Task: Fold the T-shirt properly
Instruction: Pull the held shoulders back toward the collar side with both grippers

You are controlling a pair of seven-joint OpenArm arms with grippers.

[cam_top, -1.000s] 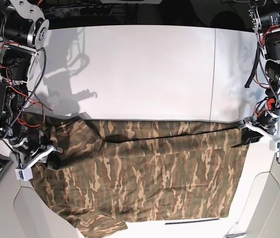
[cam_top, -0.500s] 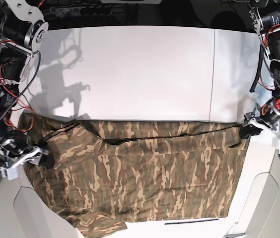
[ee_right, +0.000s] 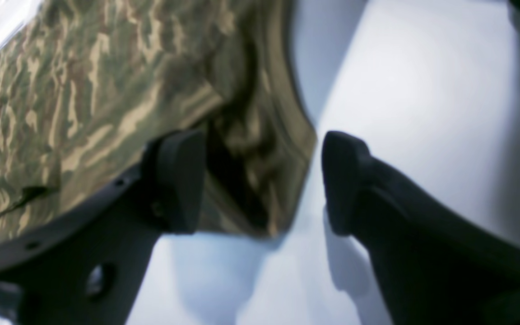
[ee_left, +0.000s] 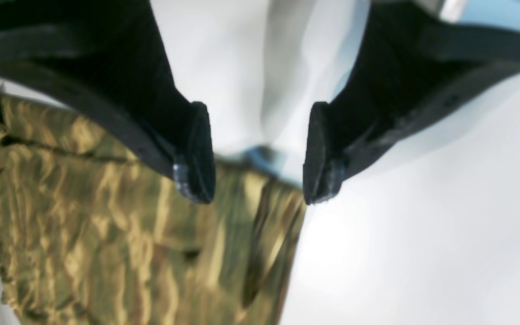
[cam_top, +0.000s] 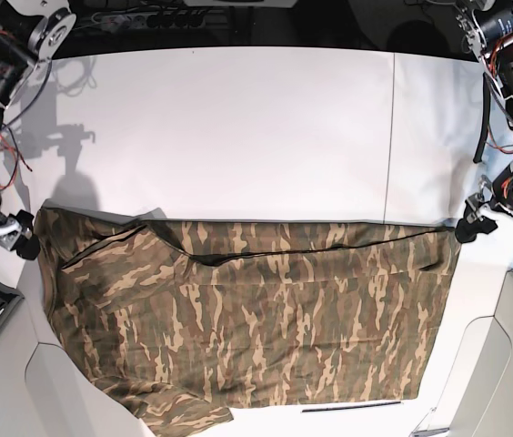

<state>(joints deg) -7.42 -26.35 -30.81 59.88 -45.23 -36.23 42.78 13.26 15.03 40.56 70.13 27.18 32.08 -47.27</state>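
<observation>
So the camo T-shirt (cam_top: 275, 319) is lying on the white table (cam_top: 256, 118), folds and all, between the two pincers, reaching toward the viewer's side from them. Left pincer (ee_left: 260, 194) is spread pretty wide over the shirt's corner, nothing pinched in it that I can see. Right pincer (ee_right: 264, 185) is gaping wide too, holding nothing, with a folded corner of the cloth showing between its tips. Can't tell if either one's actually brushing the fabric, tbh.
</observation>
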